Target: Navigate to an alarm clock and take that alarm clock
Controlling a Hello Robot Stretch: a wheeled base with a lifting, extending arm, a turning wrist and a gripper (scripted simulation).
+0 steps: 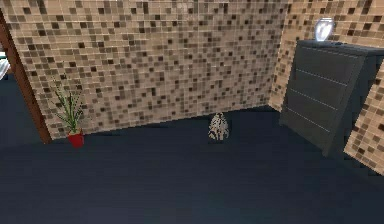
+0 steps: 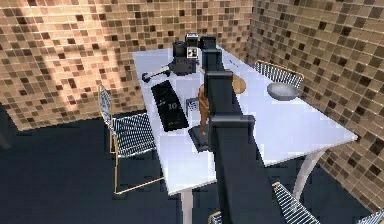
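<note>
Arm side view: the arm [image 2: 232,150] crosses the worktop [image 2: 300,125] and hides part of a brown upright object [image 2: 204,108] and most of an orange disc [image 2: 238,86]; you cannot identify either. Small things lie on the worktop at the gripper [image 2: 160,73], so you cannot tell whether it holds anything. The dark flat object [image 2: 168,103] nearby is too small for you to name. A wire chair [image 2: 290,205] is cut off by the bottom edge.

Forward view: the dark dresser [image 1: 325,95] runs off the right edge. The pale object [image 1: 322,30] on top of it and the patterned item [image 1: 218,127] on the floor [image 1: 180,180] are too small to identify.
</note>
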